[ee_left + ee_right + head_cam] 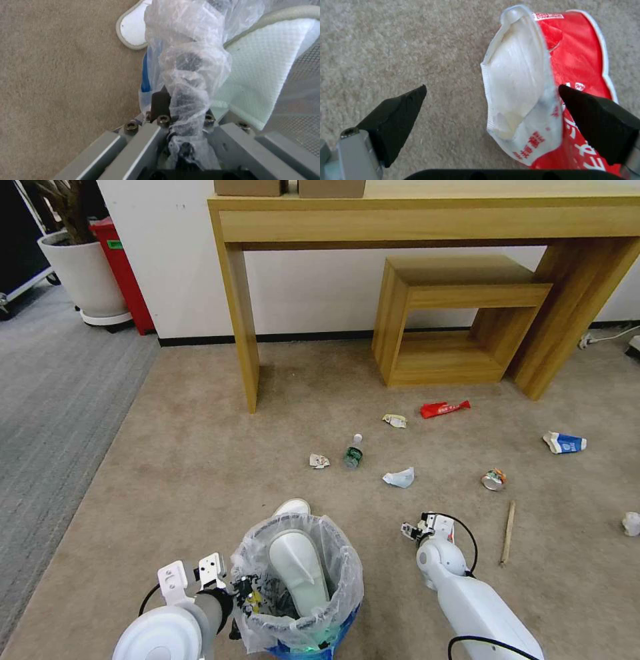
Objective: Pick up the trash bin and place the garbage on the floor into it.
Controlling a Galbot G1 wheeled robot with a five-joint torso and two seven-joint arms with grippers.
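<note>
Bin (pixel 298 587) sits low in the head view, in front of the robot on the tan carpet (pixel 200 460). Left gripper (pixel 173 110) is clamped on its bag-wrapped rim, fingers closed over crinkled plastic.

Slippers: 2. One (pixel 298 567) stands inside the bin, the other (pixel 291 507) lies on the carpet just behind the bin, mostly hidden by it.

Right gripper (pixel 491 105) hovers low over the carpet, jaws spread wide, nothing held. An opened red wrapper (pixel 553 95) with white lining lies under it, nearer one fingertip.

Loose litter on the floor, head view count:
- 1 long red wrapper (pixel 445 409)
- 1 small yellowish wrapper (pixel 395 421)
- 1 small bottle (pixel 354 452), lying down
- 1 crumpled scrap (pixel 319 461) just beside the bottle
- 1 pale crumpled wrapper (pixel 400 477)
- 1 crushed can (pixel 494 479)
- 1 blue-white carton (pixel 565 443)
- 1 wooden stick (pixel 508 532), near the right arm
- 1 white paper ball (pixel 631 524) at the far right edge

Behind: wooden desk (pixel 427 220) with a stool (pixel 460 320) tucked under it, against the wall. Grey carpet (pixel 60 400), a plant pot (pixel 83 273) and a red bin (pixel 123 267) are off to the left. All litter lies on open carpet.
</note>
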